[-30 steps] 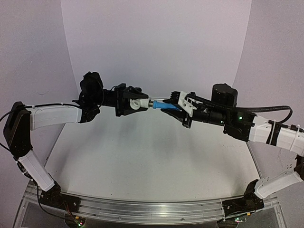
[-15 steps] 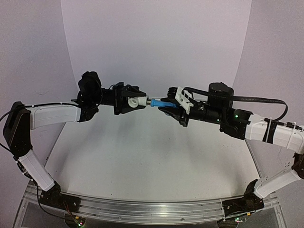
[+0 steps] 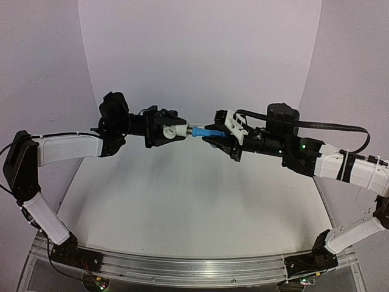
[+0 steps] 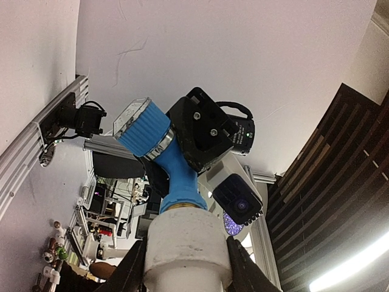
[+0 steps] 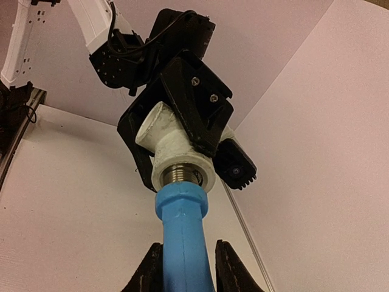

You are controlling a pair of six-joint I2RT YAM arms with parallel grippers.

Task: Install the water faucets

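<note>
Both arms are raised above the table and meet in mid-air. My left gripper (image 3: 172, 130) (image 4: 185, 255) is shut on the white pipe fitting (image 3: 177, 130) (image 4: 187, 246) (image 5: 176, 149). The blue tap (image 3: 206, 133) (image 4: 173, 167) (image 5: 184, 234) is clamped in my right gripper (image 3: 217, 137) (image 5: 185, 267), which is shut on its body. The tap's silvery threaded end (image 5: 182, 173) sits partly inside the fitting's mouth. A ribbed blue knob (image 4: 141, 126) shows at the tap's far side in the left wrist view.
The white table (image 3: 194, 207) lies well below both grippers. A pale curved backdrop (image 3: 200, 55) rises behind. The arm bases sit on the metal rail (image 3: 194, 267) at the near edge. A black cable (image 3: 328, 129) loops over the right arm.
The right arm has rolled about its wrist and shifted slightly left, turning the blue tap against the fitting. The left arm has kept almost still.
</note>
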